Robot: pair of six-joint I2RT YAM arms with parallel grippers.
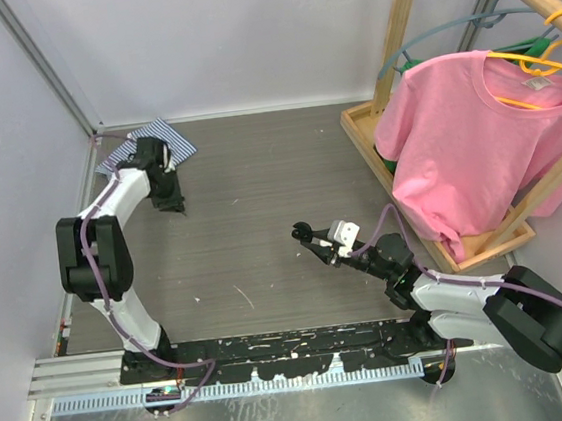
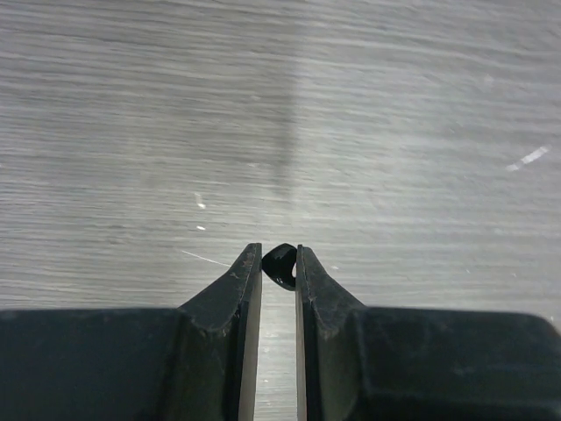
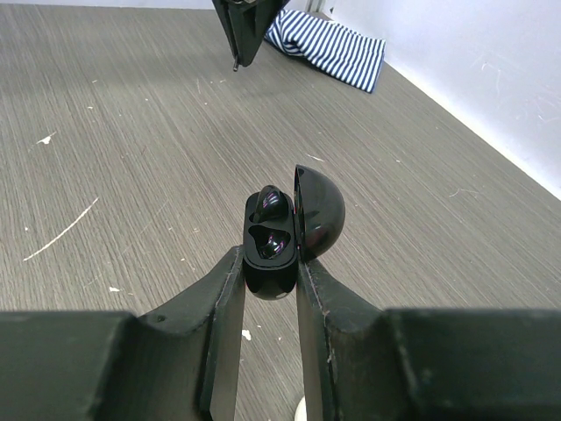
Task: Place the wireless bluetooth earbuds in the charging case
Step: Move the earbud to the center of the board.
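Left claw [image 2: 278, 249]: jaws nearly together, pinching a small black earbud [image 2: 280, 267] right at the tips. Only a rounded sliver of it shows between them, so I cannot read which way its stem points. The claw sits low over the tabletop [image 1: 257, 173] at the far left. I cannot tell whether the earbud is clear of the surface.

Right claw [image 3: 269, 254]: clamped across the sides of the black charging case [image 3: 267, 274], jaws only as wide as the case body. It holds the case above the tabletop, right of centre. The lid [image 3: 318, 210] is swung open to one side and the two sockets face the wrist camera. Both sockets look glossy and dark, and I cannot say for sure whether either is already filled.

Further out: a striped cloth [image 1: 149, 146] lies in the far left corner, just behind the left claw. A pink T-shirt [image 1: 475, 140] hangs on a wooden rack [image 1: 369, 141] at the right, close beside the right arm.

Step in hand, as I judge it: pick-up of the earbud is done and carrying it to the case comes next. The two claws are well apart. The next move calls for lifting the left arm, crossing toward the centre, and lining the earbud up over a free socket, stem down. The grip is thin, so a slip or a twist on the way is the risk.
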